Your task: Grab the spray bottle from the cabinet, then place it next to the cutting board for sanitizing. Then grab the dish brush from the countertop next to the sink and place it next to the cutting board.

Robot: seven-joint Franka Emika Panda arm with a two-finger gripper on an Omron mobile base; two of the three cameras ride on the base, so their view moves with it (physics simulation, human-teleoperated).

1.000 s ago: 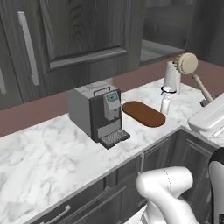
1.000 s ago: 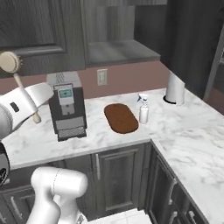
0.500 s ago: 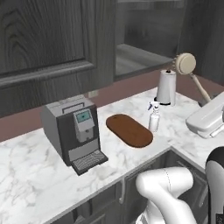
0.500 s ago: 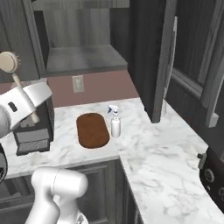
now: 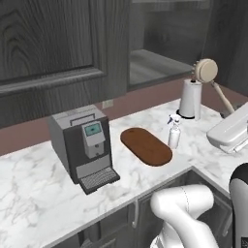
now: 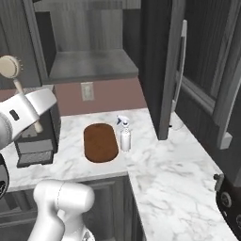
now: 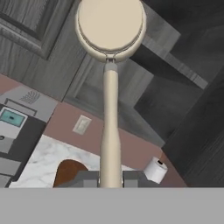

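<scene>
My gripper [image 7: 110, 178] is shut on the thin handle of the pale wooden dish brush [image 7: 110, 26], which I hold up in the air with its round head topmost [image 5: 206, 71] [image 6: 9, 67]. Below it, the reddish-brown oval cutting board [image 5: 145, 145] [image 6: 100, 142] lies flat on the white marble countertop [image 5: 38, 193]. The small white spray bottle [image 5: 173, 133] [image 6: 124, 135] stands upright just beside the board's right edge. Behind them the dark wall cabinet [image 6: 89, 66] is open, its grey shelf bare. The sink is out of view.
A grey coffee machine [image 5: 85, 145] [image 6: 37, 141] stands left of the board. A paper towel roll [image 5: 190, 99] [image 7: 154, 169] stands in the back corner. The open cabinet door [image 6: 162, 70] juts out over the counter's right part. Stove knobs [image 6: 226, 197] sit at the near right.
Both base views have swung, so the board and bottle now sit further left in the picture and the open cabinet has come into view. The brush stays held up in my gripper.
</scene>
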